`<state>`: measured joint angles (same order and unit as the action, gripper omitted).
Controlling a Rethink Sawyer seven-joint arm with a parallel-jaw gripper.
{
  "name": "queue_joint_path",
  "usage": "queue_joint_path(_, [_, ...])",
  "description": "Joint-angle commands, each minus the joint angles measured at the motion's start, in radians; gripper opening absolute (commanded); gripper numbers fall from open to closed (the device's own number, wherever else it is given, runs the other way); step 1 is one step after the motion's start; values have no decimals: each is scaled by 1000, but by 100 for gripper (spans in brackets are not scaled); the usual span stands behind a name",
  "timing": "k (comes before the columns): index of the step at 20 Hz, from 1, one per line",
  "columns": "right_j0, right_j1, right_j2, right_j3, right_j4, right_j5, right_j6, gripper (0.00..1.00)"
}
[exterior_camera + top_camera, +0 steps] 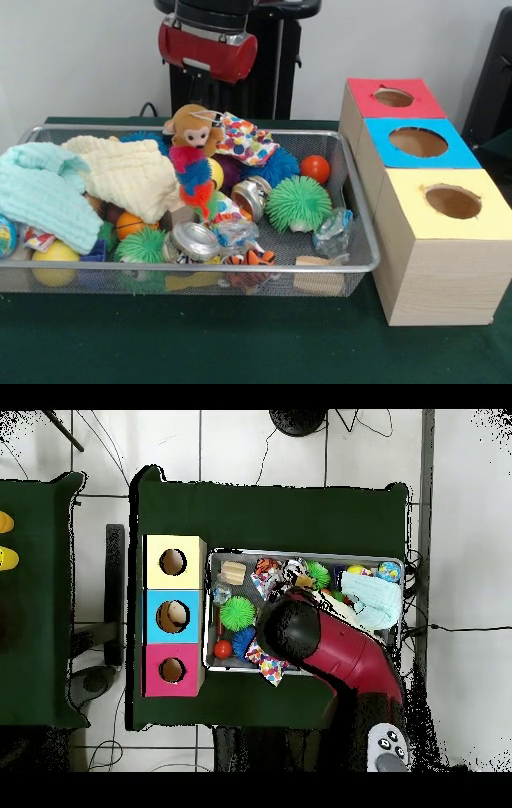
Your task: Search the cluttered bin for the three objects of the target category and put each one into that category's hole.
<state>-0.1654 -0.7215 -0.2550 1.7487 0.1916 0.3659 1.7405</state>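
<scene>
Overhead, arm (340, 654) above cluttered bin (400, 564); fingers hidden.

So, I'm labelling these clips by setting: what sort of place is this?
Most likely a robotics lab. A red robot arm stands over a green table set up for a sorting test: a wire bin of mixed toys beside three wooden boxes with colour-topped holes.

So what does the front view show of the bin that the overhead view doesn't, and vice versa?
Only the front view shows the stuffed monkey; from overhead the arm covers it and part of the cream cloth. Only the overhead view shows something pale inside the blue box hole. Both show the wire bin, the green spiky ball, the red ball and the yellow, blue and red boxes. The gripper is in neither.
</scene>
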Motion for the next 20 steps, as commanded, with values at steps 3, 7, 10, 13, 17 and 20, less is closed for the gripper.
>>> queue_joint_path(3, [36, 31, -8, 38, 10, 136, 190, 0])
queue_joint_path(7, [-59, 50, 89, 122, 43, 12, 164, 0])
queue_joint_path(10, [44, -17, -40, 44, 6, 215, 204, 0])
queue_joint_path(13, [-12, 12, 34, 95, 29, 95, 175, 0])
queue_joint_path(17, [-98, 50, 136, 119, -4, -62, 107, 0])
queue_joint_path(20, [10, 13, -5, 19, -52, 77, 131, 0])
